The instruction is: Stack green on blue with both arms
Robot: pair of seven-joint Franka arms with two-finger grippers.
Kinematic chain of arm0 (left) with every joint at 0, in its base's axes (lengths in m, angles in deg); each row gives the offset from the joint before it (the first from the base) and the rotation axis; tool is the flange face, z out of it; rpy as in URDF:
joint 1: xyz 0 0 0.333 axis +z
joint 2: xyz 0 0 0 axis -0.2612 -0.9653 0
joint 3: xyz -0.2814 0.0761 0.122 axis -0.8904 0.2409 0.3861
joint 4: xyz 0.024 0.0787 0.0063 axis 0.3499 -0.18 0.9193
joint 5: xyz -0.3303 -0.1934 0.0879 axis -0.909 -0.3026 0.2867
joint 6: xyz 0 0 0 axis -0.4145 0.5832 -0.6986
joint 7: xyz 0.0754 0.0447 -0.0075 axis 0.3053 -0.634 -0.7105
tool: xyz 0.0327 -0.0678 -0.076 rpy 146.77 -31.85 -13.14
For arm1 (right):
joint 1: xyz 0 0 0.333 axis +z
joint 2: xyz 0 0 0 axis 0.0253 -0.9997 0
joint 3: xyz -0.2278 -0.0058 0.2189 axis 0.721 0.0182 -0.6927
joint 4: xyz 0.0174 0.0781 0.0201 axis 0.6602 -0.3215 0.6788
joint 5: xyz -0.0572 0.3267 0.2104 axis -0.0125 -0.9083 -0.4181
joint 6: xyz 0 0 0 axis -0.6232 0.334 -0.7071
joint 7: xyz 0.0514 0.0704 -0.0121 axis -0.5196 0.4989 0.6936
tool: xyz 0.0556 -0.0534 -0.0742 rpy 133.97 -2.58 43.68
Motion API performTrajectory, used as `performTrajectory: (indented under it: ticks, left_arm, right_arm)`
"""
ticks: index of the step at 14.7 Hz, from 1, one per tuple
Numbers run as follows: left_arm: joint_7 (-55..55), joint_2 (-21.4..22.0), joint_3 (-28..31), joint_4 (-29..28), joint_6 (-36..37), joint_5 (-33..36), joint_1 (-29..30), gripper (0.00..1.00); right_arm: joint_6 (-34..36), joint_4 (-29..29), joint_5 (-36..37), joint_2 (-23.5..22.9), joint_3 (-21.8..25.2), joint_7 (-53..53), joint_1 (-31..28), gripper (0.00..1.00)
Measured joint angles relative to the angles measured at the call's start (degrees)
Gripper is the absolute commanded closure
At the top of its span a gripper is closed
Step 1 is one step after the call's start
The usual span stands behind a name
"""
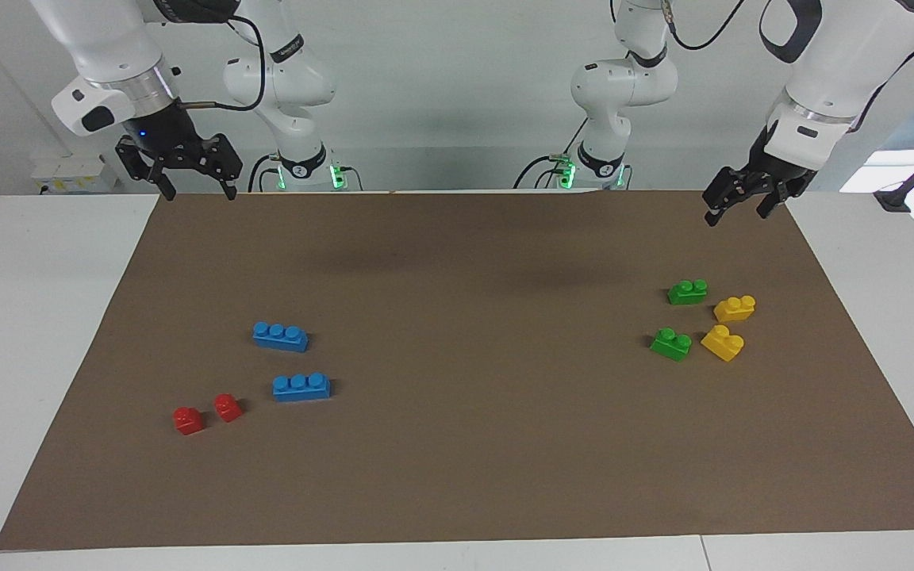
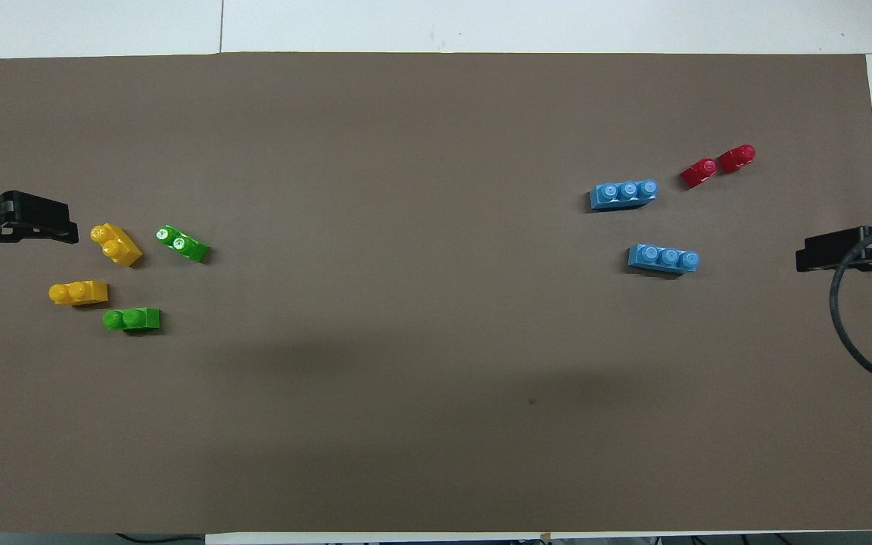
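Looking down the table from my remote seat, I found both arms waiting, raised over the two short ends of the brown mat (image 1: pixel 457 476). The left gripper (image 1: pixel 743 205) hung over the middle of the mat's edge at the left arm's end, its fingers spread and holding nothing. The right gripper (image 1: pixel 197 189) hung over the middle of the edge at the right arm's end, fingers likewise spread and empty.

I saw two green bricks (image 1: pixel 687 292) (image 1: pixel 670 344) lying on the mat toward the left arm's end, one nearer to the robots than the other, each with a yellow brick (image 1: pixel 735 308) (image 1: pixel 723 342) just beside it. None of the four touched.

The two blue bricks (image 1: pixel 281 336) (image 1: pixel 301 386) lay toward the right arm's end, studs up, near each other but apart. Two small red bricks (image 1: pixel 188 420) (image 1: pixel 228 408) sat close together, farther from the robots than the blue ones. Nothing was stacked.
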Motion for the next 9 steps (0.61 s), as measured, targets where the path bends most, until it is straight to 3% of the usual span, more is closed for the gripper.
performTrajectory:
  ticks: [9]
  left_arm:
    - [0.0, 0.0, 0.0, 0.0, 0.0, 0.0, 0.0, 0.00]
  right_arm:
    - [0.1, 0.0, 0.0, 0.0, 0.5, 0.0, -0.4, 0.00]
